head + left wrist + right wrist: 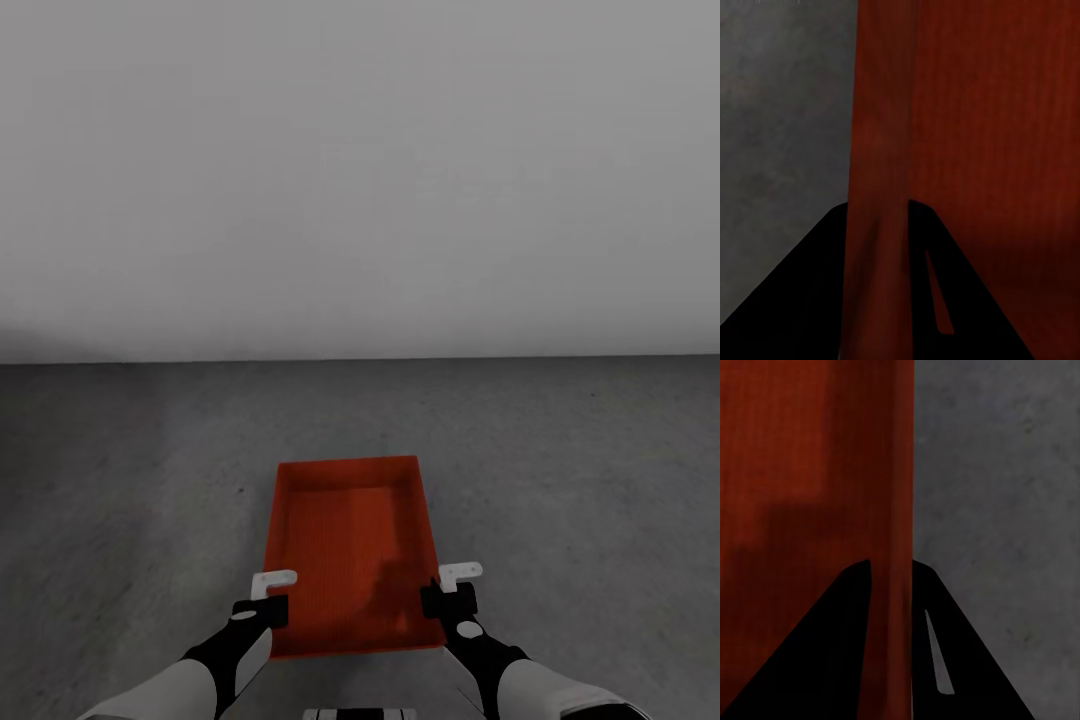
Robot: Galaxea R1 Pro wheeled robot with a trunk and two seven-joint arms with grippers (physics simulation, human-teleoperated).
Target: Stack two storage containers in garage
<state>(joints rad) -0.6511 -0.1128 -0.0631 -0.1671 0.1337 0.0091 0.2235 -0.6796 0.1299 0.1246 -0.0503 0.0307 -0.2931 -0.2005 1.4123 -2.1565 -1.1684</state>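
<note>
A plain white-grey wall [360,170] meets the dark, speckled concrete floor [130,480], which reads as the garage. Just ahead of the robot, one orange-red storage container [350,550] is held open side up between the two arms; whether it hangs just above the floor or already rests on it cannot be told. The left tool [268,597] is clamped over the container's left long wall near the robot's end: in the left wrist view the wall runs straight up between its dark fingers [810,300]. The right tool [452,590] pinches the opposite wall in the same way, with the wall squeezed between its fingers [825,660]. Gripping both side walls at matching points probably keeps the bin level and stops it from twisting as it is carried or lowered. The container's inside looks empty, so it could serve as the base of the stack.
</note>
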